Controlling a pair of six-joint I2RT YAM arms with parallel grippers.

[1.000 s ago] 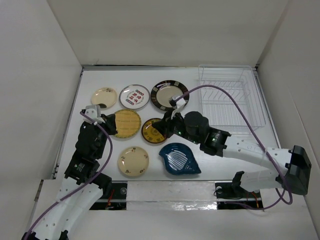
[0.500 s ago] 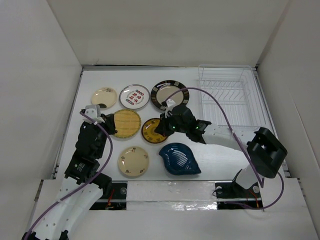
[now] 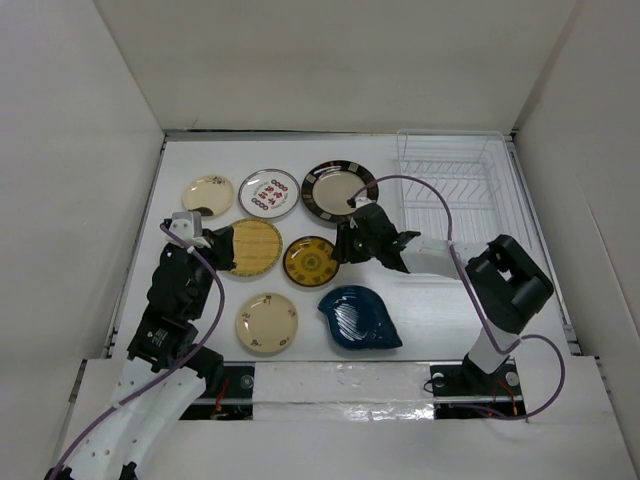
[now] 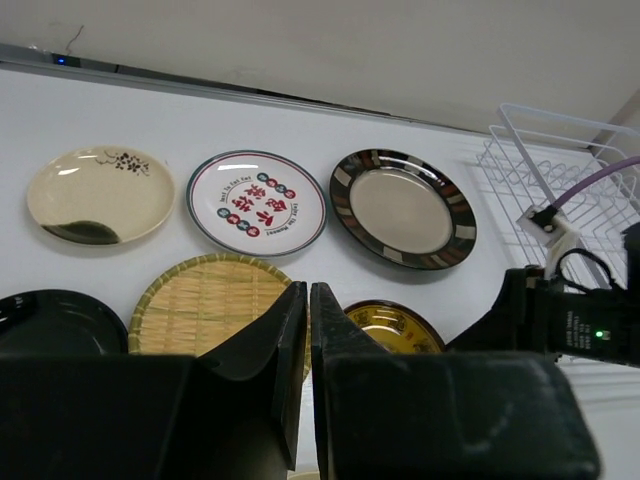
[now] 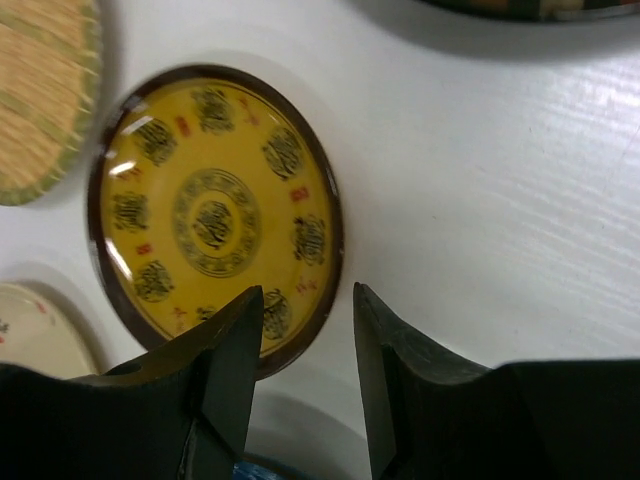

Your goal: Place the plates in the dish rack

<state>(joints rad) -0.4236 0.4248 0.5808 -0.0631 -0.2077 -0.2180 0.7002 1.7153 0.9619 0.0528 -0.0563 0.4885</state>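
Left jaws: my left gripper (image 4: 308, 300) is pressed almost together on nothing, above the woven yellow plate (image 3: 255, 247).
Back row: far cream plate (image 3: 208, 195), red-marked white plate (image 3: 270, 193) and black-rimmed plate (image 3: 338, 190) lie flat.
Near row: near cream plate (image 3: 267, 322), blue leaf dish (image 3: 358, 318).
Brown-yellow plate (image 5: 215, 215): flat, mid-table.
Right jaws: my right gripper (image 5: 305, 300) is spread, straddling that plate's right rim.
Dish rack (image 3: 460, 200): back right, beyond my right arm.
Views: only the right wrist shows the rim in the gap; from above my wrist hides it.

White table (image 3: 440, 310) bearing eight flat-lying plates (image 3: 267, 322) and, far right, the dish rack (image 3: 460, 200)
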